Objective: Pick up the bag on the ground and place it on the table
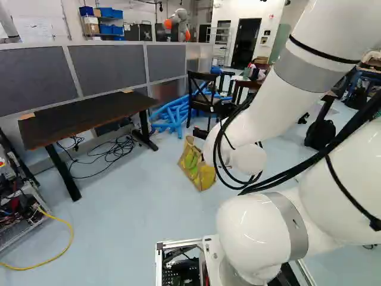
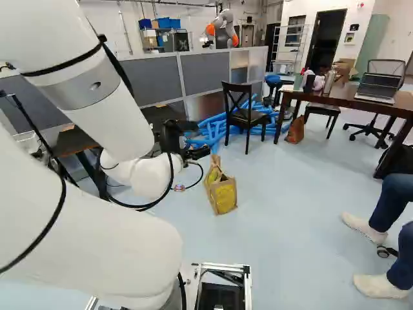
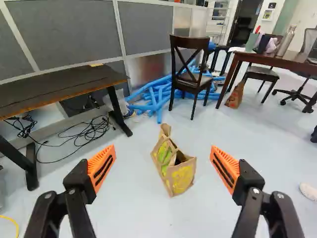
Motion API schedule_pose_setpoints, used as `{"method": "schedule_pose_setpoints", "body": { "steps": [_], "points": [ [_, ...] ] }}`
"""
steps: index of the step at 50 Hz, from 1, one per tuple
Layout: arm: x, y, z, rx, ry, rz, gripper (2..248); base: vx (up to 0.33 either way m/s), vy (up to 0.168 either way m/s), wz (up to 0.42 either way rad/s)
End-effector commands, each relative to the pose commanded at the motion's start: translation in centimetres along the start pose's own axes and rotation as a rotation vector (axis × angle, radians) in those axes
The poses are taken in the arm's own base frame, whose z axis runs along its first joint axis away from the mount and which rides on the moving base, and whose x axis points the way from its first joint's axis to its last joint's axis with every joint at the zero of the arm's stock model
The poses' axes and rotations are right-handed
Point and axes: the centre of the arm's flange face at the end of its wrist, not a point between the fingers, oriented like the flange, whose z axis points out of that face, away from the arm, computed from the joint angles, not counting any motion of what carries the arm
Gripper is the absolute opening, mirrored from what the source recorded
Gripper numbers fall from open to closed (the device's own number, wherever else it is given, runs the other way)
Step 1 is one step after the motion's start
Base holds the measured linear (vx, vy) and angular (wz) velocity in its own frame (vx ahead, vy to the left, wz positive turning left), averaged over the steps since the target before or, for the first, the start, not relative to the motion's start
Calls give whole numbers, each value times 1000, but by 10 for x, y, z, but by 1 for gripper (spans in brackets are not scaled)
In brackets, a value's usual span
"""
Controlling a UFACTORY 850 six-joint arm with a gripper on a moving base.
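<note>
A brown-and-yellow bag (image 3: 181,176) sits on the floor (image 3: 133,213), well apart from the nearest corner of the black tabletop (image 3: 54,88), ahead of the robot's tool (image 3: 163,148), spread wide and empty. The job looks barely begun: approach, grasp, lift and placement remain.

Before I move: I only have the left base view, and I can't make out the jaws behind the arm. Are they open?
Observer: Yes. In the wrist view the gripper has its jaws open, standing wide apart.
Operator: Good. Is the yellow-marked bag the only one ahead of me?
Observer: No. The right base view shows a plain reddish-brown bag farther off, beside a leg of the wooden table.
Operator: Anything on that table that I should know about?
Observer: Yes, an open laptop sits on it.
</note>
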Motion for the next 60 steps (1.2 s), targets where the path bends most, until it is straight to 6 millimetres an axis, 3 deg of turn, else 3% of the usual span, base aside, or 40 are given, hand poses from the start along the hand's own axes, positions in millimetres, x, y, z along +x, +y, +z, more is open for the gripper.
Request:
{"method": "schedule_pose_setpoints", "body": {
  "steps": [60],
  "points": [
    [0,0,0,0,0,0,247,189,-64,-4]
  ]
}}
